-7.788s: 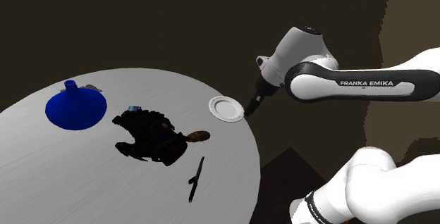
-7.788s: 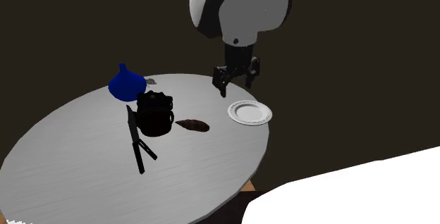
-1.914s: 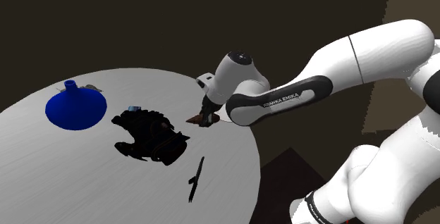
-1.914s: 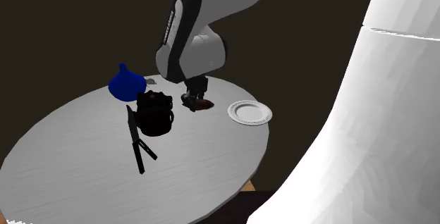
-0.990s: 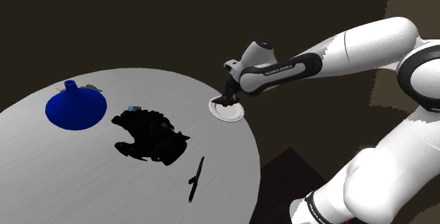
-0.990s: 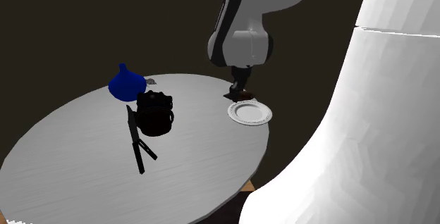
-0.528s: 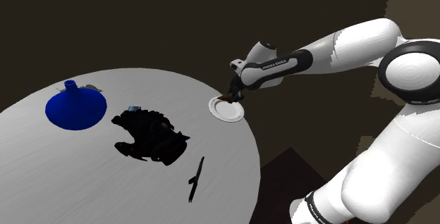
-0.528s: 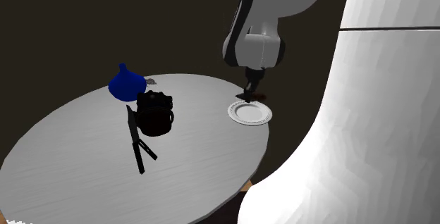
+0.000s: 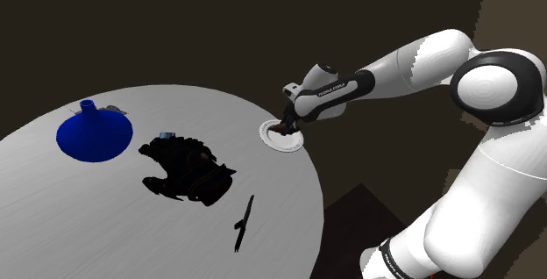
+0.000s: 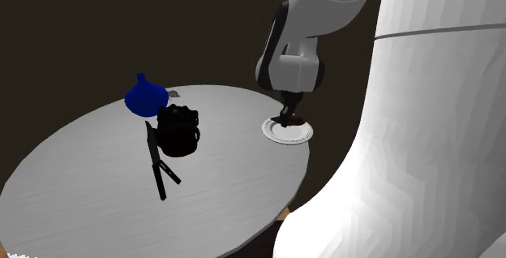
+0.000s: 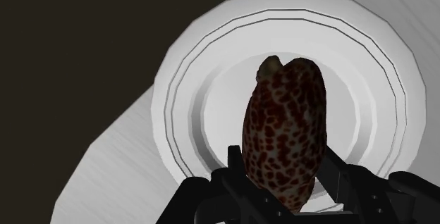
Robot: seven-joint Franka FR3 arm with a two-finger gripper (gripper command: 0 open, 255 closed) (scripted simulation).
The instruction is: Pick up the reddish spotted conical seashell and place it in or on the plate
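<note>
The black gripper point(image 9: 283, 128) clasps the red-brown spotted shell point(image 11: 282, 134) between its two fingers, low over the middle of the white plate point(image 11: 173, 110) near the edge of the round grey table point(image 9: 105, 225). Whether the shell touches the plate cannot be told. A blue vase point(image 9: 93, 133) stands well apart from them.

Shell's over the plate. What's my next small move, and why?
Probably just open the gripper. It clasps the spotted shell over the middle of the white plate, and the exterior views show it low, close to the plate, so the fall should be short. Whether the shell already touches is unclear.
</note>
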